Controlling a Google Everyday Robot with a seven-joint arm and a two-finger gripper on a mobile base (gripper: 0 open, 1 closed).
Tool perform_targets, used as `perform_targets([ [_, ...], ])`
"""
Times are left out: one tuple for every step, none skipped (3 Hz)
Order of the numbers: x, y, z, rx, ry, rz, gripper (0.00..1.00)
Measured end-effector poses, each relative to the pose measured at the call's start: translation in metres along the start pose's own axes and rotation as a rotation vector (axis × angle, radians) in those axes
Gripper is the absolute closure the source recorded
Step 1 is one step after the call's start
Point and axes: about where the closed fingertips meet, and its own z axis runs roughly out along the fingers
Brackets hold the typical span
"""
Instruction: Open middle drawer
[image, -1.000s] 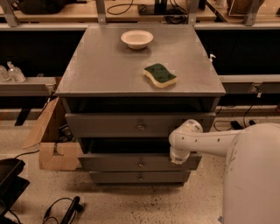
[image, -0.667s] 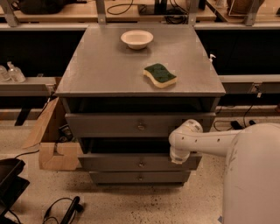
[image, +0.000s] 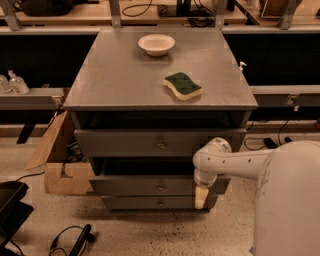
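The middle drawer (image: 130, 185) is the low grey front with a small round metal knob (image: 161, 188), below the taller top drawer (image: 125, 143) and above the narrower bottom drawer (image: 130, 202). My white arm (image: 235, 162) reaches in from the right. The gripper (image: 201, 197) hangs down in front of the right end of the middle and bottom drawer fronts, well to the right of the knob. What it touches is hidden from this view.
On the grey cabinet top (image: 120, 80) lie a white bowl (image: 156, 44) at the back and a green-and-yellow sponge (image: 183, 85). A cardboard box (image: 62, 167) stands on the floor at the left. Black cables (image: 70, 240) and a dark object (image: 12, 210) lie front left.
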Motion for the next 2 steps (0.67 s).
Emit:
perform_targets([
  [0.000, 0.001, 0.002, -0.007, 0.000, 0.001, 0.02],
  [-0.001, 0.015, 0.020, -0.081, 0.004, 0.006, 0.24],
])
